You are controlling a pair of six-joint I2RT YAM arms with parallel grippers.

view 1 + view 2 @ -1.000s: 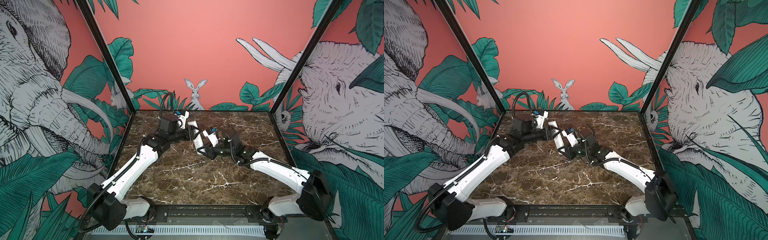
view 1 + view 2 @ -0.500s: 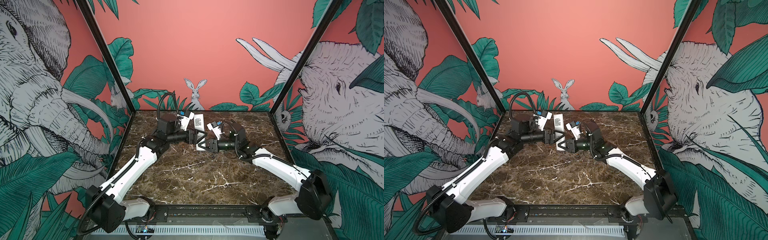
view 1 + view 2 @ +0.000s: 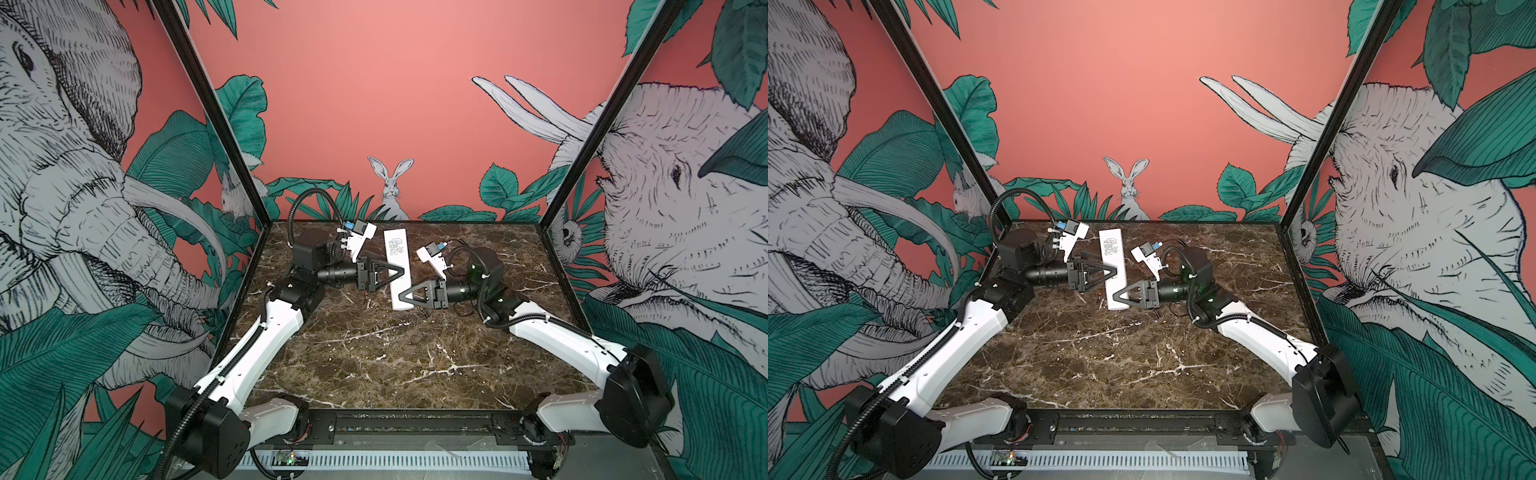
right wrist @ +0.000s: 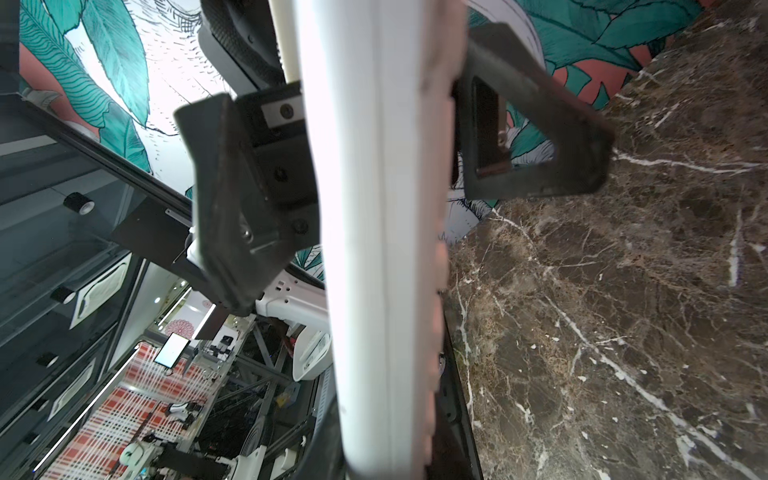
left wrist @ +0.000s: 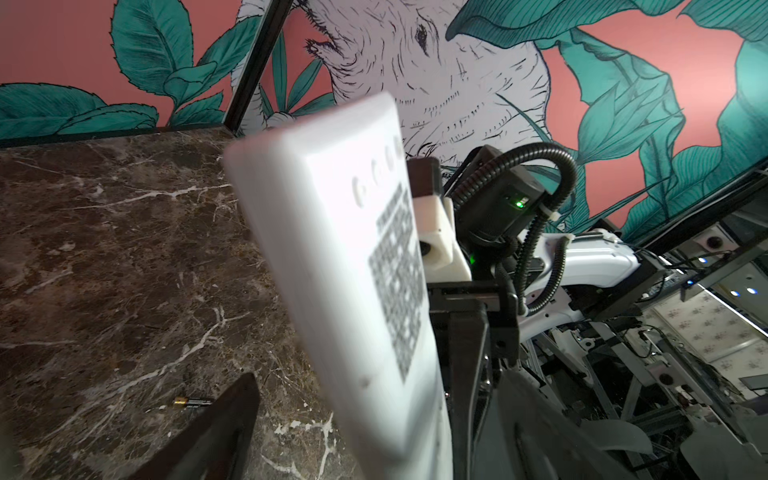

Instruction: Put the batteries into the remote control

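The right gripper (image 3: pixel 405 298) clamps the near end of the remote control (image 3: pixel 395 249), holding it label-up above the marble table (image 3: pixel 374 357). The left gripper (image 3: pixel 400 272) straddles its middle, jaws released. 1 battery (image 5: pixel 193 401) lies loose on the marble, near the left gripper.

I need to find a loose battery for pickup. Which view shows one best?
The left wrist view: a battery lies on the marble table, gold end and dark body distinct. In both top views it is at most a tiny speck beside the remote control; the right wrist view shows none.
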